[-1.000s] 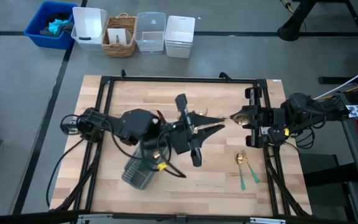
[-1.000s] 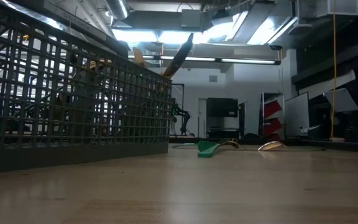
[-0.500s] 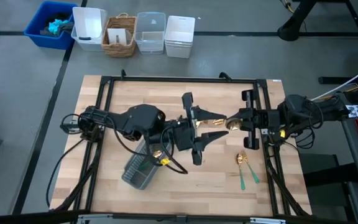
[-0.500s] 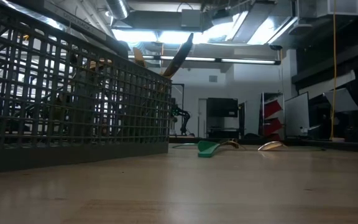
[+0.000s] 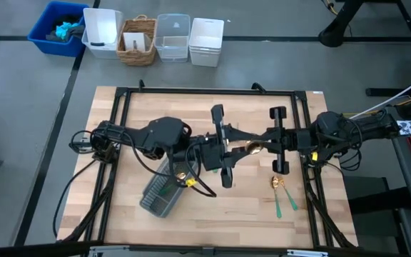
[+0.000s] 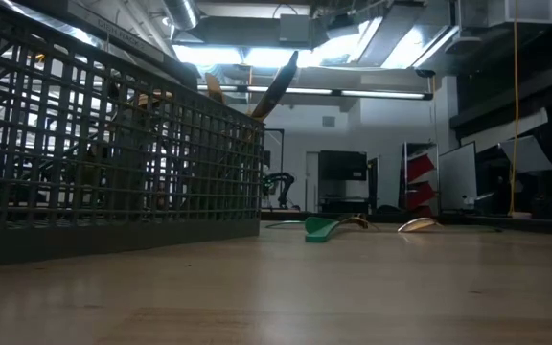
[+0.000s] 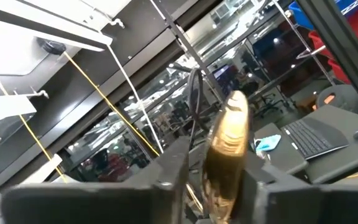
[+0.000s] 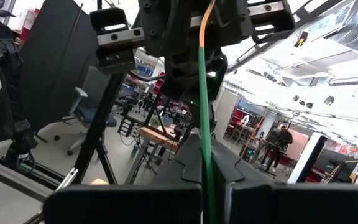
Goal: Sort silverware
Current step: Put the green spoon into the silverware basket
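One piece of silverware (image 5: 254, 148), with a gold head and a slim green handle, is held level above the table's middle between both grippers. My left gripper (image 5: 247, 148) reaches in from the table's left and is closing on the head. My right gripper (image 5: 264, 145) comes from the right and is shut on the handle. Two more pieces (image 5: 281, 193) lie flat on the table near its right edge; the low view shows them too (image 6: 329, 226). The grey mesh caddy (image 5: 161, 194) stands under the left arm with several pieces sticking out of it (image 6: 276, 84). My left gripper has the gold head (image 7: 227, 146) between its two fingers (image 7: 174, 168), coming level from the table's left, along the piece. The piece is lifted clear. My right gripper pinches the green handle (image 8: 206, 168) between its fingers (image 8: 166, 202), level from the table's right. The handle runs straight out toward the left gripper.
A black frame (image 5: 205, 91) runs round the table top. Bins and a basket (image 5: 138, 39) stand beyond the far edge. The caddy (image 6: 113, 144) fills the left of the low view. Bare wood lies along the near edge (image 5: 227, 214).
My right gripper has carried the piece toward the table's left, up to the left gripper. My left gripper has edged toward it, and its spread fingers have closed in on the gold head. The pieces on the table and the caddy have stayed put.
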Motion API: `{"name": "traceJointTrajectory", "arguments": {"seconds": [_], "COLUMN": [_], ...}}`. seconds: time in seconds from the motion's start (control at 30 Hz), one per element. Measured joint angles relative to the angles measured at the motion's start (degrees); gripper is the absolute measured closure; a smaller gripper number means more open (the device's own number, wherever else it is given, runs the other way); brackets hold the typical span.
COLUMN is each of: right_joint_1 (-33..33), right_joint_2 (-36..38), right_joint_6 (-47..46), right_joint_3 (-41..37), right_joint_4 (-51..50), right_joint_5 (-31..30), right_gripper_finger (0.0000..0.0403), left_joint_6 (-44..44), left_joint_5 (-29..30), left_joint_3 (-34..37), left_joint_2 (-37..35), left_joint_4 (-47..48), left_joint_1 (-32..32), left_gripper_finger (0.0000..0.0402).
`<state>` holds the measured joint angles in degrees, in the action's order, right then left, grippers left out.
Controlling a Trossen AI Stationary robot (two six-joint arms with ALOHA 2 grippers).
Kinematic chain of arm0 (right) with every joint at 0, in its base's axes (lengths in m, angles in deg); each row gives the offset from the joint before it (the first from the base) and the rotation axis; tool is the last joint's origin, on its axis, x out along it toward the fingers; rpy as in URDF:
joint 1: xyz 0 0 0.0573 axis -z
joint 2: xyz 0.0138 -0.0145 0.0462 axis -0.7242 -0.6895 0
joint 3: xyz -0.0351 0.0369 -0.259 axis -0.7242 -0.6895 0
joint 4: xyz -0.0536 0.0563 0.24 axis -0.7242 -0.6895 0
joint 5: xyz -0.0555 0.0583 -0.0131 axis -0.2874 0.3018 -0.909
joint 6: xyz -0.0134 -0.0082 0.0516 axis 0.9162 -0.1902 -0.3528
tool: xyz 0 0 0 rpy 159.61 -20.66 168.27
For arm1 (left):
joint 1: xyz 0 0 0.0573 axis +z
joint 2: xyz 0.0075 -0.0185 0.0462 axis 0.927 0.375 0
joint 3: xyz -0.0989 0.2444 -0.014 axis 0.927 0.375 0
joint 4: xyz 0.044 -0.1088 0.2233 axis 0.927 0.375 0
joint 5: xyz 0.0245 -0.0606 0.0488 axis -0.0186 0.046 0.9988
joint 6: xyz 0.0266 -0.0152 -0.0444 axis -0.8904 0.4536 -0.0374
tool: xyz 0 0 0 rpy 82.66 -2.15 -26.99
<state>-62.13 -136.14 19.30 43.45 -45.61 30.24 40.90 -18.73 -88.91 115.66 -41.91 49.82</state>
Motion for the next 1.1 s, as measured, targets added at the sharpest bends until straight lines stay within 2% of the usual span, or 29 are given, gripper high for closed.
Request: {"name": "traceJointTrajectory", "arguments": {"seconds": [0.13, 0.27, 0.5, 0.63, 0.8, 0.9, 1.1], "right_joint_1": [0.0, 0.0, 0.0, 0.0, 0.0, 0.0, 0.0], "right_joint_2": [0.1, 0.1, 0.2, 0.4, 1.3, 2.5, 3.7], "right_joint_6": [0.0, 0.0, 0.1, 0.0, -0.4, -1.5, -8.2], "right_joint_3": [0.0, 0.0, 0.0, 0.0, 0.0, 0.0, 0.0], "right_joint_4": [0.3, 0.3, 0.4, -2.3, -9.0, -15.2, -27.1], "right_joint_5": [-0.4, -1.0, -3.2, -4.3, -11.1, -13.1, -13.0], "right_gripper_finger": [0.0402, 0.0394, 0.0352, 0.0317, 0.0276, 0.0263, 0.0264], "left_joint_6": [-1.7, -1.6, -1.1, -1.1, -0.2, 5.1, 28.8], "left_joint_5": [0.4, 2.0, 6.6, 12.0, 21.4, 27.0, 30.1], "left_joint_3": [0.0, 0.0, 0.0, 0.0, 0.0, 0.0, 0.0], "left_joint_2": [0.0, 0.0, 0.0, 0.0, 0.0, 0.0, 0.0], "left_joint_4": [0.2, 0.3, 2.8, 6.0, 14.2, 22.4, 46.5], "left_joint_1": [-0.3, -0.3, -0.4, -1.1, -2.8, -4.3, -8.2], "left_gripper_finger": [0.0387, 0.0389, 0.0394, 0.0394, 0.0394, 0.0394, 0.0394]}}
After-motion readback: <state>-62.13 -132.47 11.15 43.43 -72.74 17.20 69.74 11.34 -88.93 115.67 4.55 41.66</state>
